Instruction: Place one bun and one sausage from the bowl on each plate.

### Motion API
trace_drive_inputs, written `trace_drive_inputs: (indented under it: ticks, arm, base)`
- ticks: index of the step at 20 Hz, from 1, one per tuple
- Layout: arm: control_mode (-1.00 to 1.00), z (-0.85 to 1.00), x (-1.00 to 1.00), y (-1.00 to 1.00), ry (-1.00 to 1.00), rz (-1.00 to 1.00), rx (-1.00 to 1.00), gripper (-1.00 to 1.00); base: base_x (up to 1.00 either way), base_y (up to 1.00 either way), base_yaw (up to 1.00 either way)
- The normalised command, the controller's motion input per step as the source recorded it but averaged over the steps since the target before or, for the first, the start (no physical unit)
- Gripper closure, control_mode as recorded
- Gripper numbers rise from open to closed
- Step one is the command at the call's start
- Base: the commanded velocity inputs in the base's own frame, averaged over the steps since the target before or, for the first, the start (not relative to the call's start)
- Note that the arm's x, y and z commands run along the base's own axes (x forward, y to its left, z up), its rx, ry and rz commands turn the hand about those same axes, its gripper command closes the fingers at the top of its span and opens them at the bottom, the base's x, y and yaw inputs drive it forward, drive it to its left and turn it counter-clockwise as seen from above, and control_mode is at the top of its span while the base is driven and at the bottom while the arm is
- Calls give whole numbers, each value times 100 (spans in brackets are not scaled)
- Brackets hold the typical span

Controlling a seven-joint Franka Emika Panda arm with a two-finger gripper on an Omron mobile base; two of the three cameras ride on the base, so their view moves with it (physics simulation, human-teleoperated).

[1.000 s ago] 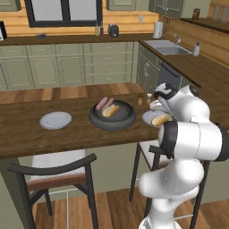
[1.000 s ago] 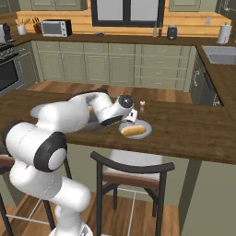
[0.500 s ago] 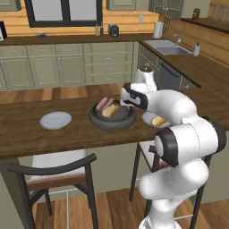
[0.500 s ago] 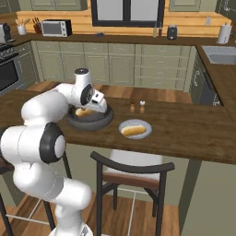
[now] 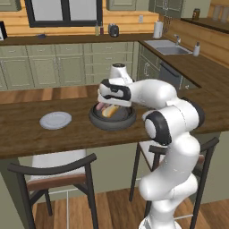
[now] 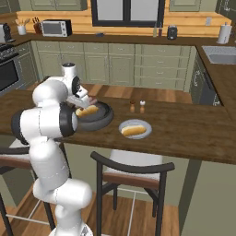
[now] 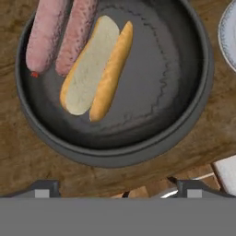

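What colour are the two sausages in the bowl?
Pale pink, best seen in the hand view: the sausages lie beside the bun in the bowl.

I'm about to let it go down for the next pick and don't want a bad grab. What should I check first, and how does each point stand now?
1. Bowl holds items to pick: ok, one bun and two sausages lie in it.
2. Gripper empty: ok, nothing between its tips.
3. Gripper above the bowl: ok, the hand view looks straight down into it.
4. Gripper centred over an item: not ok, bun and sausages lie toward the top left of the hand view.
5. One plate already has a bun: ok; no sausage seen on it.
6. Other plate free to receive food: ok, it is bare.
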Motion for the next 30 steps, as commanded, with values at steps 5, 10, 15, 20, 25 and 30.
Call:
trace_drive_inputs:
  ticks: [5,10,15,20,25,30]
  arm:
    - [-100,-63,52,7,0,0,-8,-100]
    - [-100,-10,57,9,0,0,0,-100]
    - [-100,-36,22,-12,0,1,-2,-100]
    - [-100,-40,18,0,0,0,-3,-100]
    - [-100,-29,18,2,0,0,-1,-100]
    - [-100,-39,2,0,0,0,-3,100]
  base:
    - [0,0,0]
    - [0,0,0]
    - [0,0,0]
    - [0,0,0]
    - [0,0,0]
    - [0,0,0]
